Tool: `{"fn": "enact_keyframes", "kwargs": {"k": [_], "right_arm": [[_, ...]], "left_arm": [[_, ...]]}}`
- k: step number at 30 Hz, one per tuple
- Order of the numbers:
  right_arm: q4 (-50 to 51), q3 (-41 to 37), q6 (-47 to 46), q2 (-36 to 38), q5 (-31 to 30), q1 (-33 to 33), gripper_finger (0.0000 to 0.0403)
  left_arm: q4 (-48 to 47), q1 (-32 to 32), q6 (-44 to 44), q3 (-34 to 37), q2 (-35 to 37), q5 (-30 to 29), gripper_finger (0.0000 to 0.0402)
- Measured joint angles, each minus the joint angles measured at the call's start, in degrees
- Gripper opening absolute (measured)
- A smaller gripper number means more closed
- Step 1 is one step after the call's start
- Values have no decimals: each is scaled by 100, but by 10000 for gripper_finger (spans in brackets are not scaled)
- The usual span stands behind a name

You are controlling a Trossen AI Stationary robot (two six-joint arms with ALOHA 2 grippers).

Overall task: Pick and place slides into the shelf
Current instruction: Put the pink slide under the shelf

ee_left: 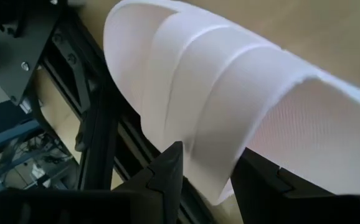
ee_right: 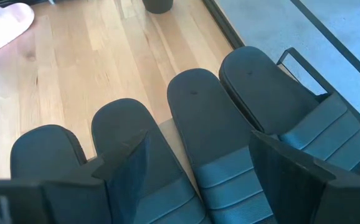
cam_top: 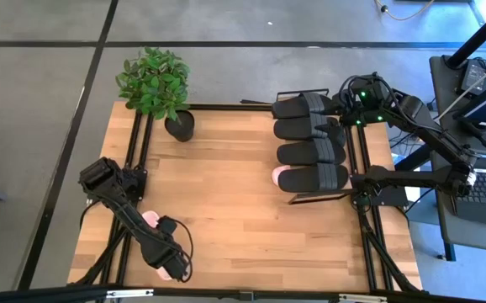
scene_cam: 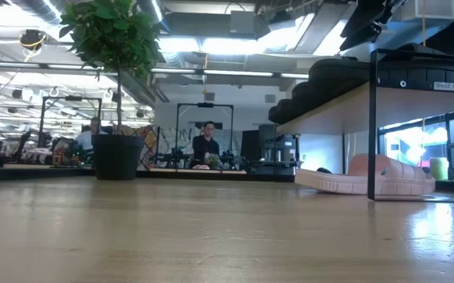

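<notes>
black slides [cam_top: 310,128]: matte black | pink slide [scene_cam: 368,174]: pale pink | shelf [scene_cam: 345,102]: light wood board, black frame | tabletop [cam_top: 226,194]: light wood grain | plant [cam_top: 153,80]: green, black pot

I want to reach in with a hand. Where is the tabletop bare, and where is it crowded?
Bare: the wide middle of the table, between the potted plant and the shelf. Crowded: the shelf, with four black slides on top, a pink slide beneath and the right gripper above them; the left gripper reaches for a pink slide at the near-left edge.
</notes>
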State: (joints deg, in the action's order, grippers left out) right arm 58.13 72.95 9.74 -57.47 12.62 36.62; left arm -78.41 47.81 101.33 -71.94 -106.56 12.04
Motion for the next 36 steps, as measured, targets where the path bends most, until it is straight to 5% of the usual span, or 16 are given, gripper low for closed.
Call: {"fn": "enact_keyframes", "kwargs": {"k": [15,23,29,36], "right_arm": [[108,0,0,0,0,-2,275],[276,-2,0,0,-2,0,275],[277,-2,0,0,-2,0,275],[280,-2,-20,0,-2,0,275]], "left_arm": [[118,-29,180,21,0,-422,115],[36,-68,175,21,-2,-198,13],[-32,-177,82,10,-2,-228,7],[-829,-673,-981,-433,-9,-1254,4]]}}
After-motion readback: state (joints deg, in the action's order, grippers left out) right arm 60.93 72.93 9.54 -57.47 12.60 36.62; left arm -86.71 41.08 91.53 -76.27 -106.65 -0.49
